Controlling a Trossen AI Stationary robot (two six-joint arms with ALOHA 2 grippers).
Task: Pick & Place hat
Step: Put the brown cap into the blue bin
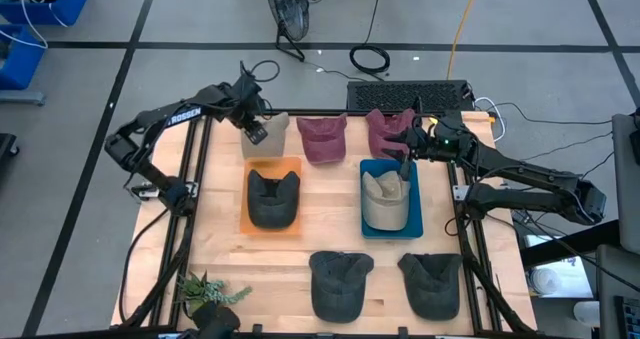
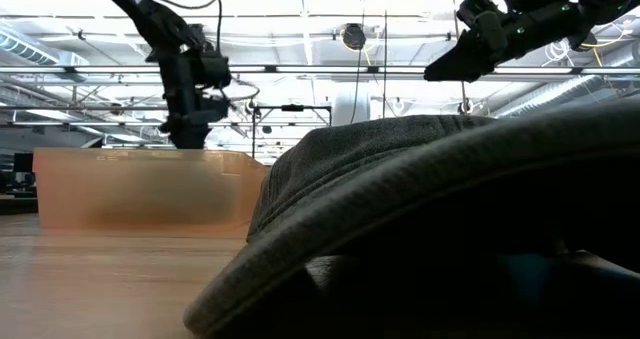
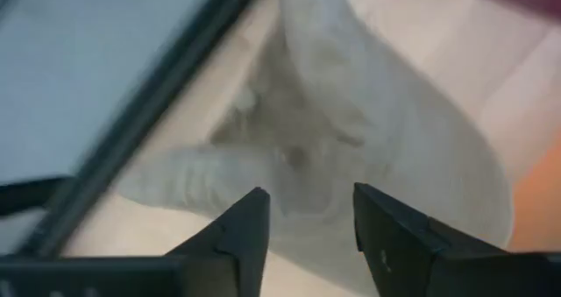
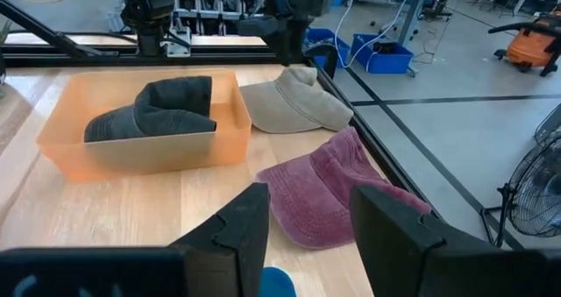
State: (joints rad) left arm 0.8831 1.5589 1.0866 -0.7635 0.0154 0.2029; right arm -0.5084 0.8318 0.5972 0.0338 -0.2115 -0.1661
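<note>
Left pincer (image 3: pixel 307 214) hovers released directly above beige hat (image 3: pixel 368 130); right pincer (image 4: pixel 302 214), released, hangs above blue tray (image 1: pixel 368 169).

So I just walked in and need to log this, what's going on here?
Two robot arms are sorting hats into bins. The left gripper, open, hovers over a beige cap at the table's far edge. The right gripper, open, hangs above the blue bin holding a beige hat. The orange bin holds a dark cap.
</note>
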